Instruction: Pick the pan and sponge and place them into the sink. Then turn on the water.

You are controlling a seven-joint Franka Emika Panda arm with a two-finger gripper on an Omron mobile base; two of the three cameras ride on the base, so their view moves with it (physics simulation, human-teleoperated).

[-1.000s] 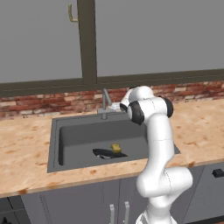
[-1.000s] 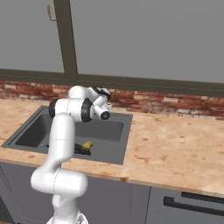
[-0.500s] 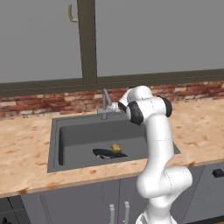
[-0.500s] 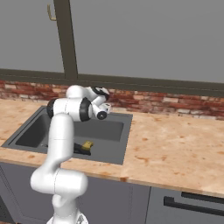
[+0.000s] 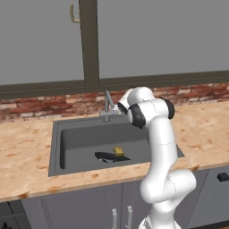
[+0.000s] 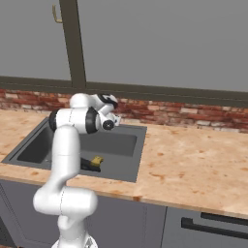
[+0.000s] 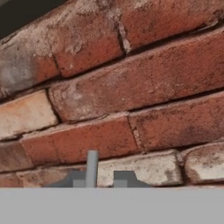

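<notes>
— Where are the pan and the sponge?

— Both lie in my sink (image 5: 57, 134), near its front wall. In the left base view the black pan (image 5: 107, 157) sits a little below the middle of the frame, and the yellow sponge (image 5: 118, 151) rests at the pan's right end, touching it as far as I can tell. In the right base view the two show left of centre, partly behind my own white arm.

— And the faucet?

— The faucet (image 5: 108, 105) stands at the sink's back rim, just above the middle of the left base view. I see no stream at its spout.

— Where is your gripper?

— My gripper (image 6: 115, 119) is up at the back rim, right beside the faucet. In the hand view my fingertips (image 7: 124, 178) rise at the bottom centre, and a thin grey bar (image 7: 92, 168) stands upright between them. My fingers are apart, not pinching that bar. Whether the bar is the faucet's handle I cannot tell.

— What lies beyond it?

— The brick wall (image 7: 131, 87), close up. The speckled counter (image 6: 193, 164) runs around the sink.
</notes>
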